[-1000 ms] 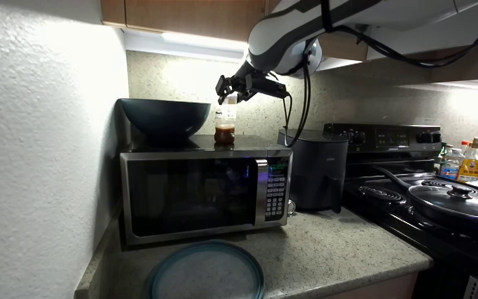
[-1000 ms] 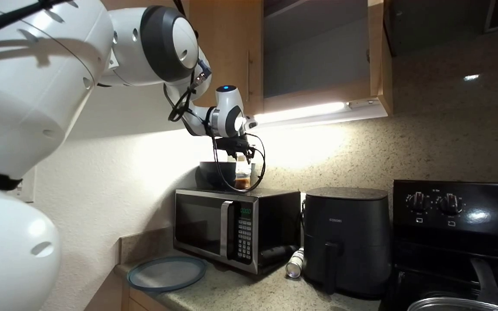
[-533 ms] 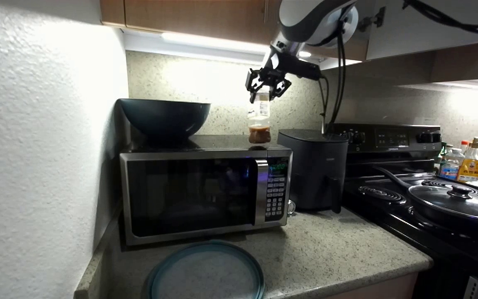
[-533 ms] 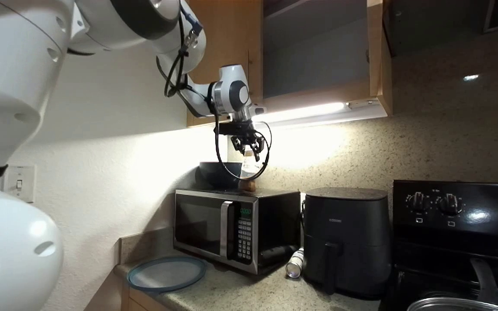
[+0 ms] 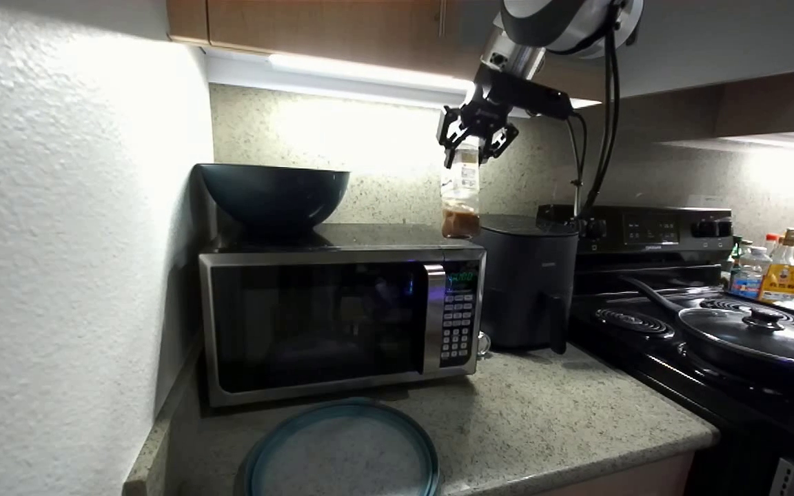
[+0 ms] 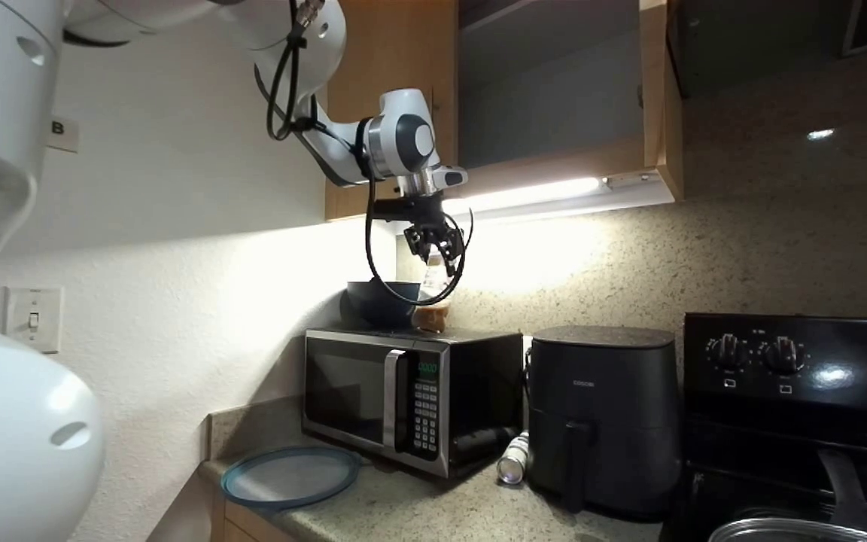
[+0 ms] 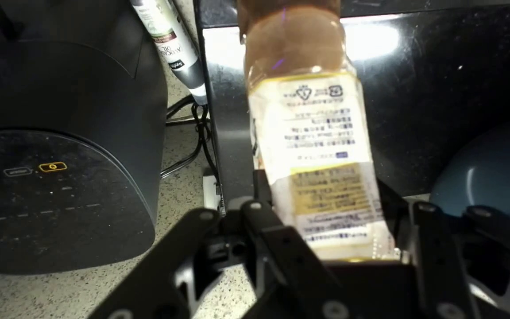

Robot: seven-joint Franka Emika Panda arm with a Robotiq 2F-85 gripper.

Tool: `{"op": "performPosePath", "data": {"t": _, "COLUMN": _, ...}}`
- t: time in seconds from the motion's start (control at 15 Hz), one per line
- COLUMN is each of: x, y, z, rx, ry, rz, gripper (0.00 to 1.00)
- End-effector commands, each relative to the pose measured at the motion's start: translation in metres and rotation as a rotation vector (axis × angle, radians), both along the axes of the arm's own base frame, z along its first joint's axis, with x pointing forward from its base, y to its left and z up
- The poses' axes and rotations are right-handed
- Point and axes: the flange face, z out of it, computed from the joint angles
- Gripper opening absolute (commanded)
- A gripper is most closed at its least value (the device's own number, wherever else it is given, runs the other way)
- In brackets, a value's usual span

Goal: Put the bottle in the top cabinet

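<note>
My gripper [image 5: 466, 153] is shut on the upper part of the bottle [image 5: 460, 196], which hangs nearly upright, slightly tilted. It is clear with brown liquid and a white-and-yellow label. In the wrist view the bottle [image 7: 312, 133] stands between the fingers [image 7: 330, 208]; its cap is hidden. The bottle [image 6: 431, 318] also shows in an exterior view, close over the microwave top behind a cable loop. The brown top cabinet [image 5: 321, 27] is above the gripper, with a light strip below. In an exterior view the cabinet [image 6: 392, 60] has an open part with grey inside [image 6: 554, 98].
A microwave [image 5: 328, 327] stands below the bottle, with a dark bowl [image 5: 273, 196] on its left. A black air fryer [image 5: 528, 289] stands at its right. A pale open door panel [image 5: 700, 48] hangs at the upper right. A round blue-rimmed lid [image 5: 345, 448] lies on the counter.
The gripper and bottle have moved right in the exterior view facing the microwave, towards its right end. The arm has moved mostly sideways. The bottle stays in the grip.
</note>
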Motion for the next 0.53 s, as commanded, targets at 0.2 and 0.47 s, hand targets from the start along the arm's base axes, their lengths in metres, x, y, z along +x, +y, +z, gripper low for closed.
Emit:
{"op": "performPosePath", "data": {"t": 0.2, "x": -0.015, "y": -0.004, "z": 0.022, "rx": -0.051, "ry": -0.051, "rz": -0.009, "gripper": 0.26}}
{"op": "performPosePath", "data": {"t": 0.47, "x": -0.046, "y": -0.025, "z": 0.076, "rx": -0.174, "ry": -0.203, "rz": -0.117, "gripper": 0.26}}
